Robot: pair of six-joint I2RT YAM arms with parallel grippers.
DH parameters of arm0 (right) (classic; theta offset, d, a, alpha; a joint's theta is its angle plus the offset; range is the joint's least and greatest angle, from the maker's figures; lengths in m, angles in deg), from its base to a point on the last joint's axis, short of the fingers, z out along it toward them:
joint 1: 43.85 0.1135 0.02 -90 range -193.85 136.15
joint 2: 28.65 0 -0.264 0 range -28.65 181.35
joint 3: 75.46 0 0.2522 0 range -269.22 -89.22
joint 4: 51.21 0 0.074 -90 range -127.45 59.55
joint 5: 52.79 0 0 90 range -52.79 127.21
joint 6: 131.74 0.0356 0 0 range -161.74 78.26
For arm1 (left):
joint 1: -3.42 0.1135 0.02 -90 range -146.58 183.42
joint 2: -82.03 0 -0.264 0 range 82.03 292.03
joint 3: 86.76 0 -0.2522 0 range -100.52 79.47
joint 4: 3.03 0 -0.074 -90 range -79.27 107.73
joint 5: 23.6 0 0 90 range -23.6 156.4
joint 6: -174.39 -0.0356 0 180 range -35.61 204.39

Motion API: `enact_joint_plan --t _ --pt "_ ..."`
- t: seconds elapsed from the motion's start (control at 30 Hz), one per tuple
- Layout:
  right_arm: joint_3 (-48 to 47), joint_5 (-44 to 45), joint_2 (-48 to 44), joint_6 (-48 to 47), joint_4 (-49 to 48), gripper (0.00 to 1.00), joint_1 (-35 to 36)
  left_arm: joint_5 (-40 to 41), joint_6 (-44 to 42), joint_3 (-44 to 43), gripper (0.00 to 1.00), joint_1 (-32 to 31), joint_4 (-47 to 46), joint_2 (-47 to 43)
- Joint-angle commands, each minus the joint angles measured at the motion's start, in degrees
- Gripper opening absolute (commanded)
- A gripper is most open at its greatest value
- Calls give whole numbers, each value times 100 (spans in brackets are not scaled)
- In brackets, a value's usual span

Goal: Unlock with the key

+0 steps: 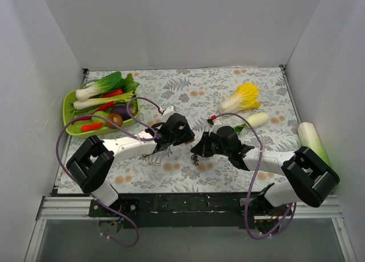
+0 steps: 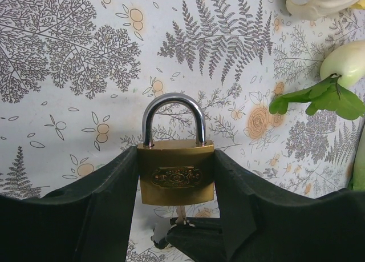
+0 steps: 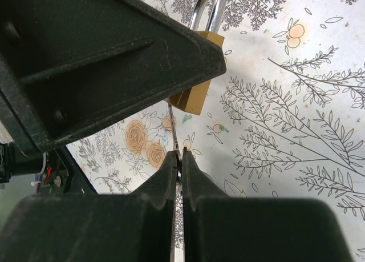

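Left gripper [image 2: 177, 159] squeezes the padlock [image 2: 177, 176] by its two sides, with its fingers just as far apart as the lock is wide. The lock is yellow brass, and its shiny silver loop is closed. Right gripper [image 3: 178, 155] is pinched almost shut on the key [image 3: 174, 131]. The thin silver blade shows. The head is hidden between the fingers. The blade reaches the lock's bottom, but I cannot tell if it is inside.
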Motion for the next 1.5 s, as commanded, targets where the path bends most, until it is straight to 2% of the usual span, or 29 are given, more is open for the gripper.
enact_joint_plan --t 0.0,0.33,0.7,1.47 --pt "-66 2 -100 37 -376 1 -57 129 68 11 0 -73 -169 -375" --pt "-13 -51 -91 28 -420 1 -84 164 68 -51 0 -73 -160 -392" --pt "250 -235 -495 72 -473 1 -66 112 41 -288 0 -73 -98 -173" --pt "66 -306 -91 134 -464 1 -75 164 59 -192 0 -73 -90 -366"
